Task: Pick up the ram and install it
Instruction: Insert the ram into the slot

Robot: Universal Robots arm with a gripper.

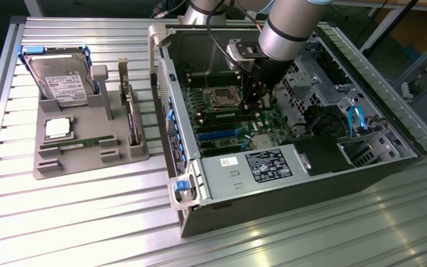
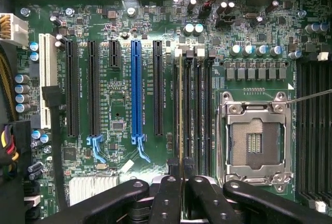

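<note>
My gripper (image 2: 181, 176) is down inside the open computer case (image 1: 198, 183), over the motherboard (image 1: 228, 133). It is shut on the ram (image 2: 180, 115), which I see edge-on as a thin line running out from between the fingertips (image 2: 167, 185). The ram stands over the memory slot (image 2: 197, 110) closest to the black expansion slots, lined up along it; whether it is seated I cannot tell. The empty CPU socket (image 2: 254, 141) lies just beside these slots. In the exterior view the gripper (image 1: 257, 103) hangs next to that socket (image 1: 221, 97).
On the exterior view's left a grey holder tray (image 1: 87, 167) carries a hard drive (image 1: 61, 80), a silver CPU chip (image 1: 58, 128), an expansion card (image 1: 129, 111) on edge and a thin green stick (image 1: 80, 143). Drive cages and blue cables (image 1: 356, 119) crowd the case's right side.
</note>
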